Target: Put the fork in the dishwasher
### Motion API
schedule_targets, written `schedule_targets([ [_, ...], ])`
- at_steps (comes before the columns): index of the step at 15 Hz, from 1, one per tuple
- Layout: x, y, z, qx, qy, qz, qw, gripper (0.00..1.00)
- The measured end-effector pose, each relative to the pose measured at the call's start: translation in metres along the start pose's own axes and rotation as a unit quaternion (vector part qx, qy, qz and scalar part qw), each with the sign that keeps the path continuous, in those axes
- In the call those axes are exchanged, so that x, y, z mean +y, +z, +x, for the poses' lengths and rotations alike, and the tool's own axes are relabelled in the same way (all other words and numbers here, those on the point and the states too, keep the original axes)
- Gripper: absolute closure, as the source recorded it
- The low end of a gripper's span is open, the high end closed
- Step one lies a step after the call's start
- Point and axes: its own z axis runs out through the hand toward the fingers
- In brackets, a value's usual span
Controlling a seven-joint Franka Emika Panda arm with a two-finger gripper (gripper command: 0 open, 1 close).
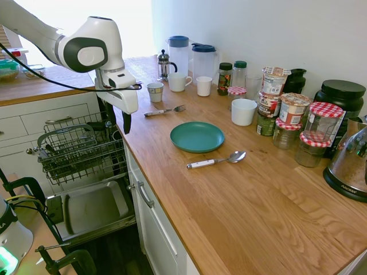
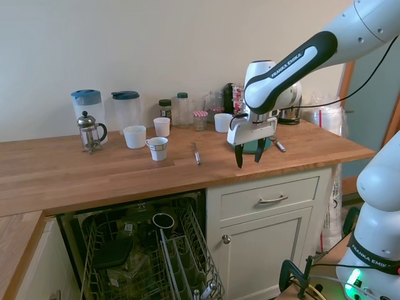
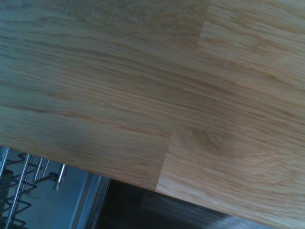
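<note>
- Fork (image 1: 165, 110) first, in the first exterior view: it lies flat on the wooden worktop (image 1: 252, 200), tines toward the back wall, between the patterned cup (image 1: 155, 91) and the teal plate (image 1: 197, 136), free and easy to reach from above. The white-handled spoon (image 1: 215, 161) lies on the plate's front side and is not the target.
- Gripper (image 1: 125, 122) hangs over the worktop's front edge, beside the fork rather than over it, so the approach looks unfinished. The dishwasher (image 1: 80, 154) stands open just below, rack pulled out, ready to receive.
- Second exterior view: the gripper (image 2: 248, 156) shows its fingers apart with nothing between them, tips pointing down near the edge; the fork (image 2: 195, 153) lies a little off to the side, untouched. The dishwasher (image 2: 150, 256) rack sits below and to the left of that stretch of worktop.
- Wrist view: mostly bare worktop (image 3: 143, 86), with rack wires (image 3: 19, 176) past the edge. No fork is visible, so the camera isn't over it yet.
</note>
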Motion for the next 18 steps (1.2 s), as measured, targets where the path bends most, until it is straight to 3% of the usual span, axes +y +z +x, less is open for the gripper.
schedule_targets([
  [4,-0.009,-0.008,0.006,0.003,0.012,0.000,0.9999,0.00],
  [9,-0.060,-0.018,0.003,0.028,0.073,0.039,0.9962,0.00],
  [14,-0.118,-0.013,0.007,0.091,0.138,0.079,0.9831,0.00],
  [18,-0.152,0.001,0.017,0.143,0.165,0.087,0.9719,0.00],
])
